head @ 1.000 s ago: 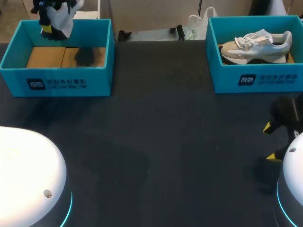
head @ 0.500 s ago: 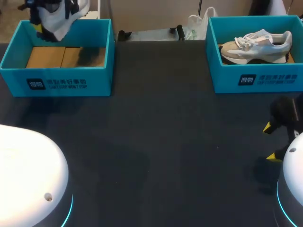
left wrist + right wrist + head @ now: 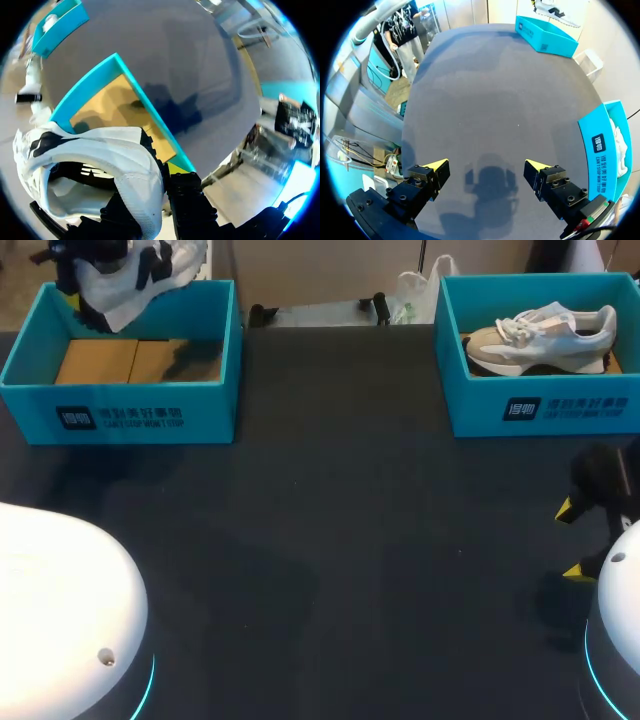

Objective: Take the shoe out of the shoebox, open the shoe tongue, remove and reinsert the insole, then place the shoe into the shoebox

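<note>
A: White mesh shoe (image 3: 100, 150): how was it held?
B: It was clamped by the left gripper (image 3: 162, 185) and held above the open teal cardboard shoebox (image 3: 120, 415).
A: And the right gripper (image 3: 486, 167)?
B: It was spread wide above the dark grey table (image 3: 340, 540).

We are in a robot lab. Our left arm (image 3: 60, 610) and right arm (image 3: 618, 630) stand at a big dark table (image 3: 330, 540). On it sit the left shoebox (image 3: 130, 418) and the right shoebox (image 3: 545, 405), both blue.
</note>
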`<state>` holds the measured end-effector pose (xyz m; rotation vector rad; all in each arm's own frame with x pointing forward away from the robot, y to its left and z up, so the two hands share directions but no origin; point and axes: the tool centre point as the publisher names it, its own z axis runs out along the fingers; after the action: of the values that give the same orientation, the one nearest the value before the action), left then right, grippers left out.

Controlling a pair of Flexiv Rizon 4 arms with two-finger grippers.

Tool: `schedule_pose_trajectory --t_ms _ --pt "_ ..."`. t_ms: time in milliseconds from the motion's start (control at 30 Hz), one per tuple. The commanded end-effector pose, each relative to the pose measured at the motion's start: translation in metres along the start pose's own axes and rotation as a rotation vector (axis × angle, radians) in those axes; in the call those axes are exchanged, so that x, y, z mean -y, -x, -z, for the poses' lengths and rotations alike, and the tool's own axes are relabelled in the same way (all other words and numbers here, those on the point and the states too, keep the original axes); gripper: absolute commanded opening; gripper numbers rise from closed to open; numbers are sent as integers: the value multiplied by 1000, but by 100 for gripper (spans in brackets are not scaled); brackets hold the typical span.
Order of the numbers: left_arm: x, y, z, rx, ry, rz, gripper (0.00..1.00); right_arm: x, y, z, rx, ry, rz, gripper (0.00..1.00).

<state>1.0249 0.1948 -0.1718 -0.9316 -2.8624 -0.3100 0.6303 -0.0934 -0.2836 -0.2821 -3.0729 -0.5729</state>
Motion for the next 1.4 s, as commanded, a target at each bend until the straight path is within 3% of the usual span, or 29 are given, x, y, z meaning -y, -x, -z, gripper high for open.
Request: schedule_pose_trajectory --t_ms 33,200,267,633,733,1067,1400 --pt "-4 -1 -5 11 27 -109 0 0 -1 0 2 -2 0 100" --pt "-16 -4 -13 23 101 -369 0 0 -1 0 2 -2 0 100" --pt "-24 -2 -15 -11 102 -291 0 0 -1 0 2 -2 0 100" --pt "-25 -1 -16 -3 99 -307 0 0 -1 0 2 -2 0 100" --pt "-37 1 -21 8 76 -392 0 0 -1 0 2 -2 0 100" --pt "-81 -6 -34 47 141 -582 0 0 -1 0 2 -2 0 100" --pt "-96 -14 -37 74 173 -628 0 0 -1 0 2 -2 0 100"
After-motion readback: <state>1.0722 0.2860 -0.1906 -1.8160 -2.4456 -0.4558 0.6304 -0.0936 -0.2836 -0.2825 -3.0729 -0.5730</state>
